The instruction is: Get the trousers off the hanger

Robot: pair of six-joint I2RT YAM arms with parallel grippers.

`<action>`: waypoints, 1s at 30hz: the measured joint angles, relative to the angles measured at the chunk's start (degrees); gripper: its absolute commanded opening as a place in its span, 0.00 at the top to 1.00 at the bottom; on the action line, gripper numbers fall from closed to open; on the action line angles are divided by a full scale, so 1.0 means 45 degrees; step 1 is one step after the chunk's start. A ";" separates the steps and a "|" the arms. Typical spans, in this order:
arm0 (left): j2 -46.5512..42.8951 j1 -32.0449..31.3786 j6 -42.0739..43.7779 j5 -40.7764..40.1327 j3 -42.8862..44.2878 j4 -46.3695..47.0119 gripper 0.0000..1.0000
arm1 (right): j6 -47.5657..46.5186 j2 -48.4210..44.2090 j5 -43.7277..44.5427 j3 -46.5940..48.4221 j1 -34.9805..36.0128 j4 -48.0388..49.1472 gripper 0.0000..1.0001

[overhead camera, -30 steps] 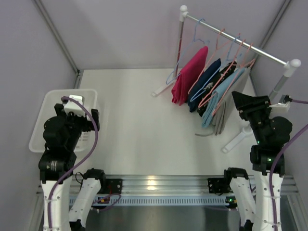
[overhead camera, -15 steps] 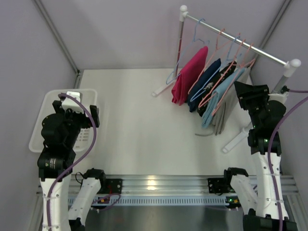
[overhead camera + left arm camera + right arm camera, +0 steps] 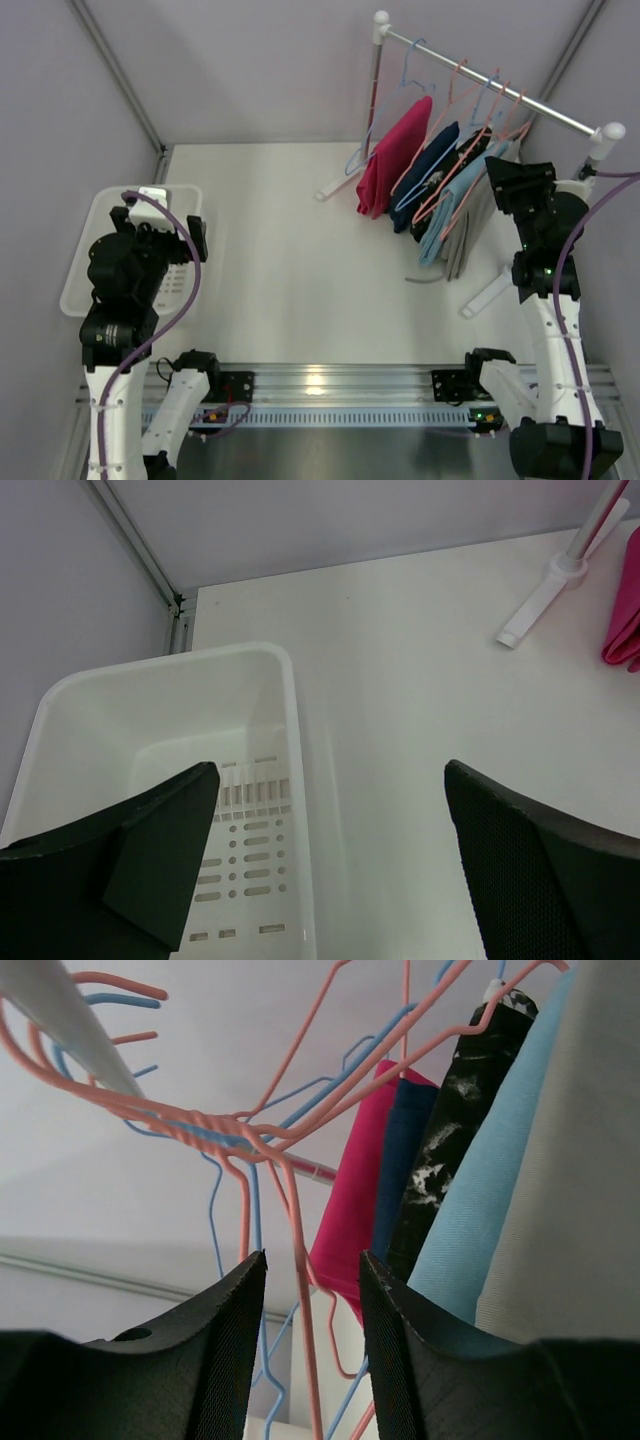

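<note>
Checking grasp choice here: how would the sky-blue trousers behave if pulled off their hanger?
Probably floppy: the sky-blue trousers drape limp over a thin pink wire hanger. Likely light, since thin wire carries them. A tug may swing the hanger along the rail rather than free the cloth.

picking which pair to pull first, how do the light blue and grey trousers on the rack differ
The light blue trousers are sky blue; the grey trousers are pale grey. The grey pair hangs outermost, nearest the right gripper; the blue pair sits between it and a black patterned cloth. From above the blue pair shows broadly, and so does the grey. Both are plain and hang folded.
</note>
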 measured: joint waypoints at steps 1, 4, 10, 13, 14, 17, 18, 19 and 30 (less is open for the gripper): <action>0.0034 0.0000 -0.0029 0.0000 -0.0019 0.0049 0.01 | -0.0029 0.0243 0.0015 0.0121 0.0063 -0.0015 0.59; 0.0117 0.0000 -0.0107 -0.0005 -0.0068 0.0136 0.01 | -0.0151 0.0928 0.0058 0.0636 0.0316 -0.0078 0.60; 0.0228 0.0000 -0.0146 -0.0063 -0.0223 0.0214 0.01 | -0.0568 0.1758 0.0160 0.1671 0.1025 -0.0408 0.62; 0.0233 0.0000 -0.0146 -0.0117 -0.0277 0.0214 0.01 | -0.0612 0.1836 0.0296 0.1690 0.1384 -0.0563 0.63; 0.0233 0.0000 -0.0141 -0.0141 -0.0287 0.0219 0.01 | -0.0636 0.1846 0.0325 0.1690 0.1511 -0.0593 0.63; 0.0233 0.0000 -0.0141 -0.0175 -0.0296 0.0219 0.01 | -0.0646 0.1797 0.0413 0.1685 0.1807 -0.0733 0.64; 0.0228 0.0000 -0.0141 -0.0194 -0.0296 0.0223 0.01 | -0.0636 0.1734 0.0447 0.1661 0.1860 -0.0772 0.65; 0.0228 0.0000 -0.0141 -0.0209 -0.0296 0.0219 0.01 | -0.0627 0.1637 0.0481 0.1642 0.1899 -0.0855 0.65; 0.0223 0.0000 -0.0136 -0.0248 -0.0296 0.0219 0.01 | -0.0554 0.0923 0.0733 0.1321 0.1982 -0.1273 0.62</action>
